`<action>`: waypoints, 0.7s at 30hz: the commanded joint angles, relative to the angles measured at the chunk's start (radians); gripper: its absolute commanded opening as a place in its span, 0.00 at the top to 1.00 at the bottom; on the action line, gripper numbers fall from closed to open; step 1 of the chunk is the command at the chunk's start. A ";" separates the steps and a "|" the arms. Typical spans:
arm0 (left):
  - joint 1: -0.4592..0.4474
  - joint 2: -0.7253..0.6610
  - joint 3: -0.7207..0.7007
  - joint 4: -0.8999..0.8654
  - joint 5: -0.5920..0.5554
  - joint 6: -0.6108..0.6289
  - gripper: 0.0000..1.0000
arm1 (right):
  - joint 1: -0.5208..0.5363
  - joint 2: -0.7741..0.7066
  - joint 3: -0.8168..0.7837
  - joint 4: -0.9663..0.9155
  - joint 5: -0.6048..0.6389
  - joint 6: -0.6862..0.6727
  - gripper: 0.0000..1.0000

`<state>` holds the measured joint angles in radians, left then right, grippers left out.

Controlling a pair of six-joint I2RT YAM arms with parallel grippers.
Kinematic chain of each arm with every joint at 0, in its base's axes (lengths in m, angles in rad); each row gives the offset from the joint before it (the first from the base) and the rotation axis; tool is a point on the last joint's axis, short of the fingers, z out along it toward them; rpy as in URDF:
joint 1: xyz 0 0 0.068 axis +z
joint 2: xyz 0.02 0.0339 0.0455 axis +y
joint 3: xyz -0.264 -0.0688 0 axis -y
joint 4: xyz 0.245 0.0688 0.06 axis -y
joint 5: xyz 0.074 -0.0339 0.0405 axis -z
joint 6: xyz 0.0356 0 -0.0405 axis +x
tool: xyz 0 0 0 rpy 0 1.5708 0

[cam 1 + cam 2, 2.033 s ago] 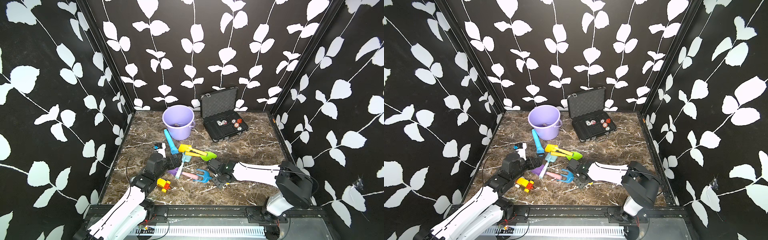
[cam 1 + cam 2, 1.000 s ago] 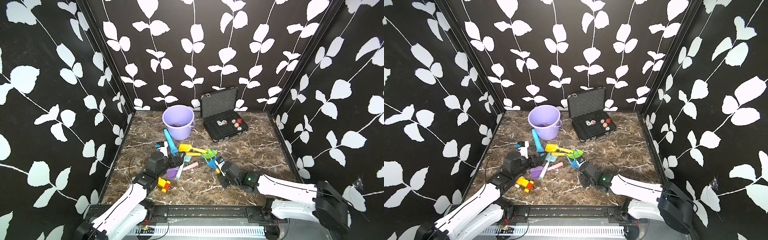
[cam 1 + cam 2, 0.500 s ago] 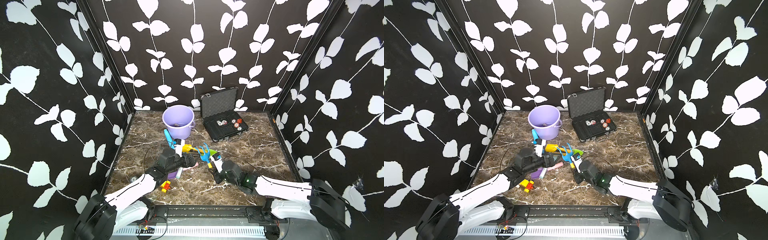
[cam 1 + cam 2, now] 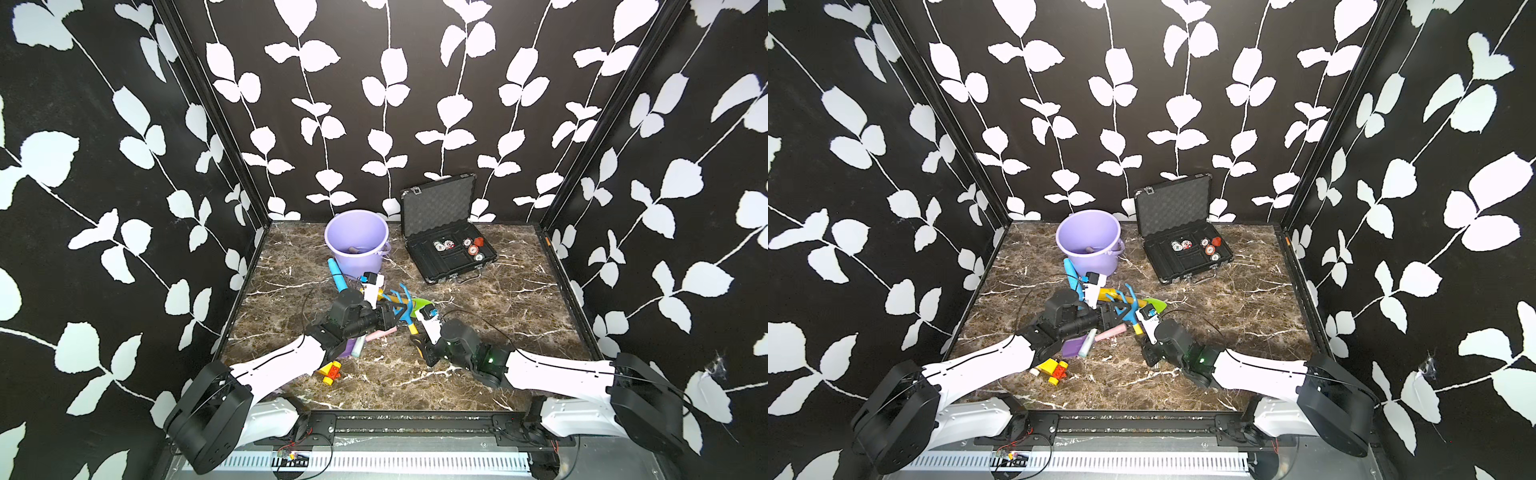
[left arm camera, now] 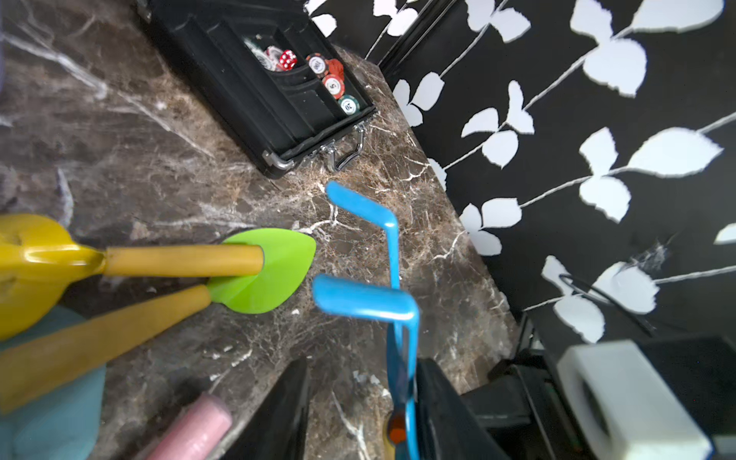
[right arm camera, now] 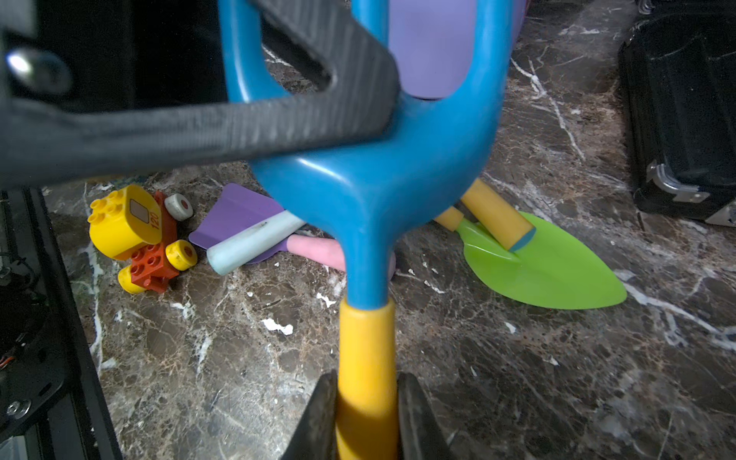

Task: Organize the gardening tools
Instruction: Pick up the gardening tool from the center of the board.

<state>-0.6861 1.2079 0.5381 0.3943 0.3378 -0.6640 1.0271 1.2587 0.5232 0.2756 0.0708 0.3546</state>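
Note:
My right gripper [image 6: 366, 382] is shut on the yellow handle of the blue three-pronged fork [image 6: 378, 187] and holds it above the marble floor, prongs pointing toward the back. The left gripper [image 5: 360, 370] stands around the fork's head [image 5: 398, 318], jaws apart: one finger touches the blue plastic, the other is clear of it. In both top views the two grippers [image 4: 392, 309] [image 4: 1140, 328] meet at the fork [image 4: 1123, 305]. On the floor below lie a green spade [image 6: 545, 271], a yellow scoop [image 5: 28, 263] and a purple spade [image 6: 239, 211] with a pink handle.
A purple bucket [image 4: 357, 241] stands at the back, with a light-blue cylinder [image 4: 337, 274] lying in front of it. To its right is an open black case [image 4: 449, 245] of chips and dice. A yellow-and-red toy car [image 4: 330, 370] sits near the left arm.
The right gripper has carried the fork up off the floor and toward the left. The left arm has swung in to the fork's head and its jaws have narrowed around it.

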 commanded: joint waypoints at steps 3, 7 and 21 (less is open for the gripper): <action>-0.006 -0.017 0.024 0.044 0.006 0.043 0.82 | 0.010 0.013 0.033 0.066 0.016 -0.004 1.00; -0.006 -0.021 0.022 0.054 0.014 0.067 1.00 | 0.010 0.015 0.027 0.084 0.027 0.002 1.00; -0.007 -0.047 0.058 0.066 0.023 0.180 1.00 | 0.010 -0.025 0.005 0.095 0.071 0.006 0.41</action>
<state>-0.6975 1.2022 0.5594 0.4397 0.3607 -0.5476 1.0298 1.2678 0.5247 0.3214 0.1074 0.3550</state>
